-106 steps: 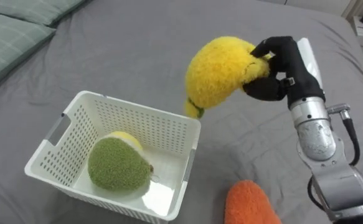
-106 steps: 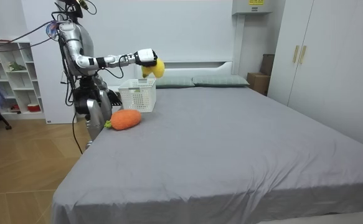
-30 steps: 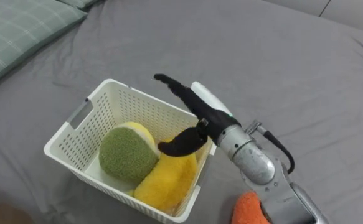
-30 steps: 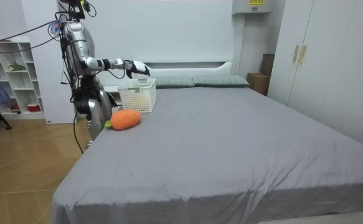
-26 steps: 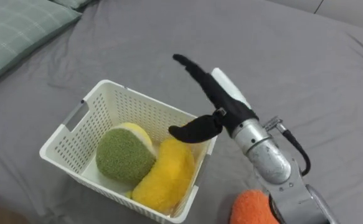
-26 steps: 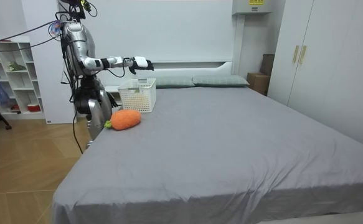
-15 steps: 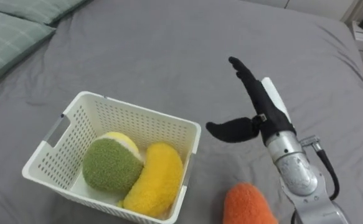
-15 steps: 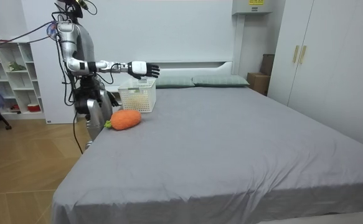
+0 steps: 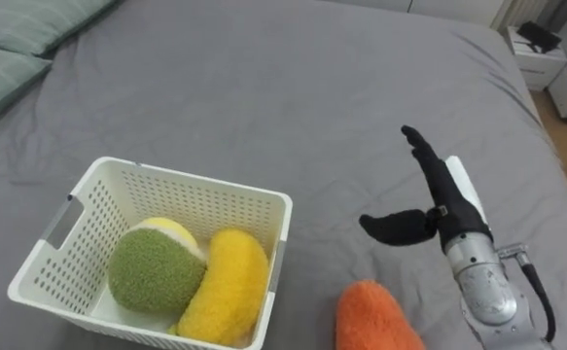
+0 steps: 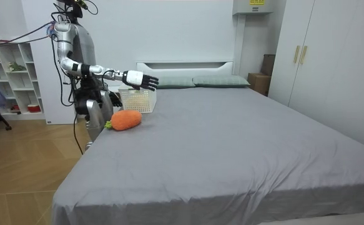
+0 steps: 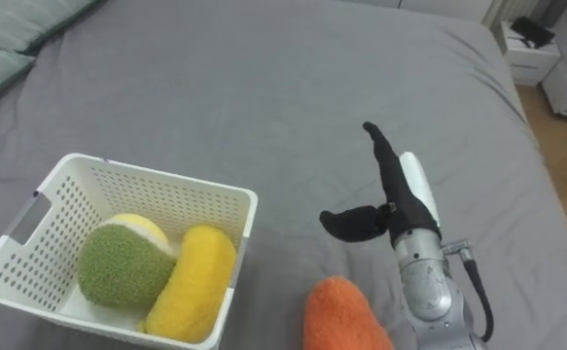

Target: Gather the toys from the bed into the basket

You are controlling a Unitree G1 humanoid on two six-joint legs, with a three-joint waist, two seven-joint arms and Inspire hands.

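Grey bed (image 9: 264,78), right robot hand (image 9: 442,206) raised, fingers (image 9: 421,152) straight, thumb out

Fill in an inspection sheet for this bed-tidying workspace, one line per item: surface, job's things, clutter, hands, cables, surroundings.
Surface: grey bed sheet, lightly wrinkled.
Job's things: white perforated plastic basket on the sheet holds a round green plush toy and a long yellow plush toy, side by side. An orange plush toy lies on the sheet to the basket's right, not yet collected.
Clutter: nothing seen.
Hands: right hand above the sheet to the right of the basket, fingers straight, holding nothing.
Cables: nothing seen on the bed.
Surroundings: pale green pillows, white wardrobe, white shelf unit, wooden floor.
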